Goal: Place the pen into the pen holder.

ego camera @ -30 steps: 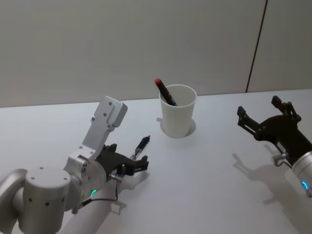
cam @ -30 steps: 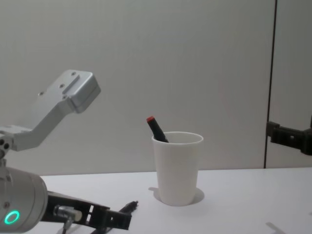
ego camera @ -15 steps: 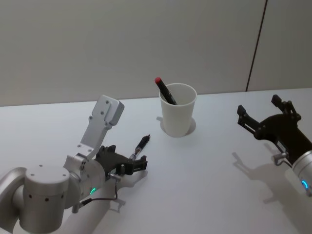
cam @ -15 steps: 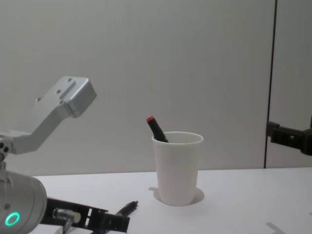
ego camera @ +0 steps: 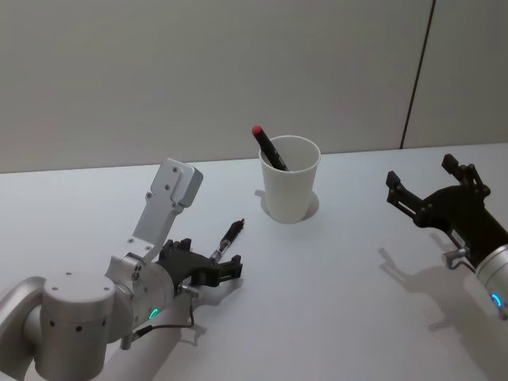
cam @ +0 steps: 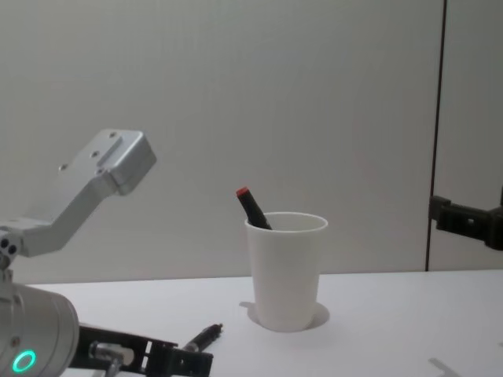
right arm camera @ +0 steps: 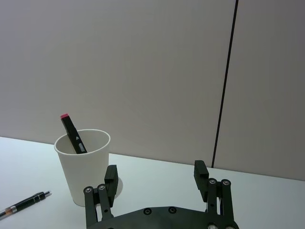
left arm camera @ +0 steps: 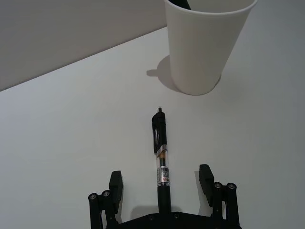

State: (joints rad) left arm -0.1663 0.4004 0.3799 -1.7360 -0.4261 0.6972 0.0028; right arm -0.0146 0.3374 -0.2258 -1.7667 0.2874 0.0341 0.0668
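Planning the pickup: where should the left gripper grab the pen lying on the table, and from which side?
Probably take the pen mid-barrel, from above, closing across it. It lies flat, its tip between the open fingers of the left gripper, rear toward the cup. The right gripper hangs idle.

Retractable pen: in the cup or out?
Out. The pen lies flat on the table, rear end toward the paper cup, its tip inside the open left end effector.
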